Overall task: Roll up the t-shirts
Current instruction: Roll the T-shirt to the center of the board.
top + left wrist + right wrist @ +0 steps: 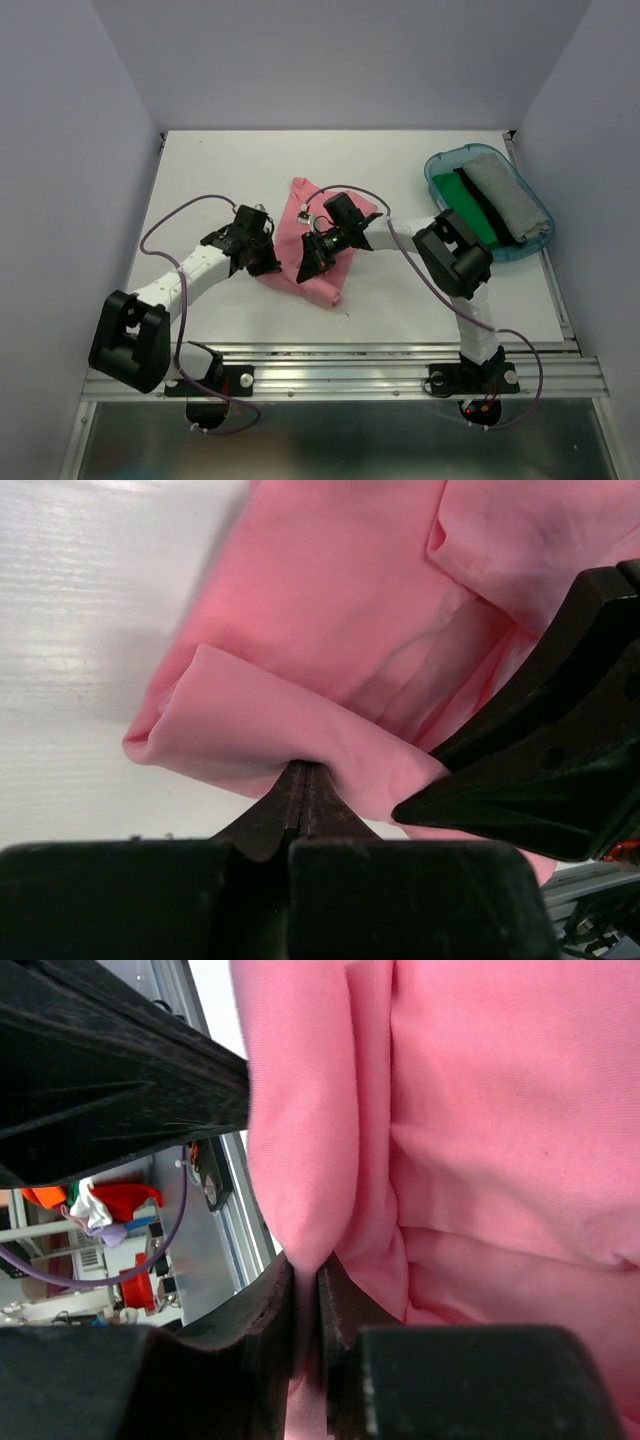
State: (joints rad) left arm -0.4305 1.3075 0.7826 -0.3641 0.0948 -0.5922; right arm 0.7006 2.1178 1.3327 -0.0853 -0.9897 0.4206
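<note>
Salmon-pink short-sleeved cloth t-shirt (322, 283) looks limp and light; grip it by folds. Left end effector (303, 780) pinches its eight o'clock edge, and right end effector (305, 1272) narrowly nips a middle pleat.

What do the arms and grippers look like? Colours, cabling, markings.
The left arm and right arm match: white links, bulky black joint housings, black bases on a metal rail. A purple cable loops along each. The left gripper and right gripper are black, with two tapered fingers each. No markings visible.

top: overhead, whole table (200, 170) | wrists: close-up, facing pink t-shirt (330, 630) | shared: t-shirt
</note>
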